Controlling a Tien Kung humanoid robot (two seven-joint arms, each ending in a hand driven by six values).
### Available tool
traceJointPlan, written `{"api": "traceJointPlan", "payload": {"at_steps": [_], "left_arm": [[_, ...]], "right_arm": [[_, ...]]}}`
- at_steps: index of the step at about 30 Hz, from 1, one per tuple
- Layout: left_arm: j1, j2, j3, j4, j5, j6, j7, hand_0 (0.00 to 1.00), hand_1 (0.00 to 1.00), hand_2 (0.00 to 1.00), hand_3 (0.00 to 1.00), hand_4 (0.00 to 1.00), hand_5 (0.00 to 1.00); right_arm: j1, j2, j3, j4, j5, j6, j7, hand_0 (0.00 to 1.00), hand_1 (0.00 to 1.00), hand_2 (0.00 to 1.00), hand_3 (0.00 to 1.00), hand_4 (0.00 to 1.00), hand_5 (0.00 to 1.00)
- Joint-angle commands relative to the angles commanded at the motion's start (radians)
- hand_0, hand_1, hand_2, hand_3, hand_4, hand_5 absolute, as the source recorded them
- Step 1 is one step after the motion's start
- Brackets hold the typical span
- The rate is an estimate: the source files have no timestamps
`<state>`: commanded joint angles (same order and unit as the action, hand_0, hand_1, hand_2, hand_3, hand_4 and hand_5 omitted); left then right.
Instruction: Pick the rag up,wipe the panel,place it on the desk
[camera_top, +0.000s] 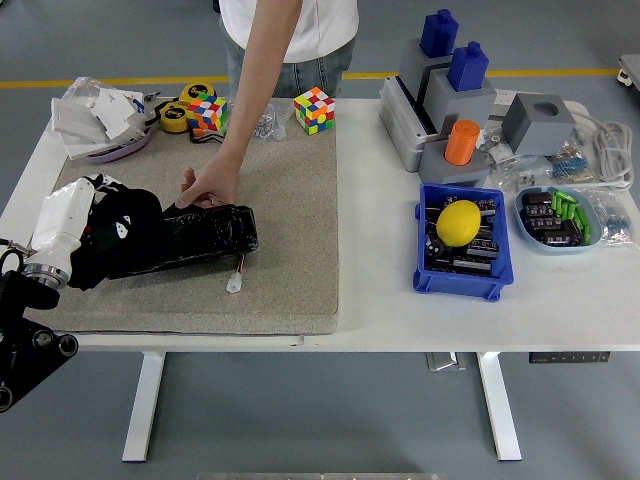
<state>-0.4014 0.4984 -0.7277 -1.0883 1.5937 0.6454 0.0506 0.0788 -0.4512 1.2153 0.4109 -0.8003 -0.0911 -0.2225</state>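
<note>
Rag (118, 240): black, bunched on the panel's nine o'clock end.
Panel (200, 237): black, long axis three-to-nine o'clock.
Left hand (105, 235): closed around rag.
Person's hand (208, 186): steadying panel's twelve o'clock edge.
Surface: beige mat (290, 240) over white table (370, 290).
Room: grey floor.

From my seat I count two puzzle cubes: one (205, 112) far left, one (313, 109) at the mat's far edge. Two blue blocks (438, 32) (467, 66) stand on the grey unit far right, beside one orange cylinder (461, 142). One lemon (459, 222) sits in one blue bin (432, 278). One black panel (200, 236).
</note>
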Motion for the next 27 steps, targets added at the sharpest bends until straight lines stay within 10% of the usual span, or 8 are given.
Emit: {"api": "traceJointPlan", "payload": {"at_steps": [27], "left_arm": [[-0.125, -0.072, 0.181, -0.036, -0.034, 0.0, 0.011, 0.203, 0.139, 0.55, 0.555, 0.457, 0.002]], "right_arm": [[0.007, -0.011, -0.024, 0.002, 0.005, 0.001, 0.001, 0.759, 0.625, 0.696, 0.603, 0.981, 0.592]]}}
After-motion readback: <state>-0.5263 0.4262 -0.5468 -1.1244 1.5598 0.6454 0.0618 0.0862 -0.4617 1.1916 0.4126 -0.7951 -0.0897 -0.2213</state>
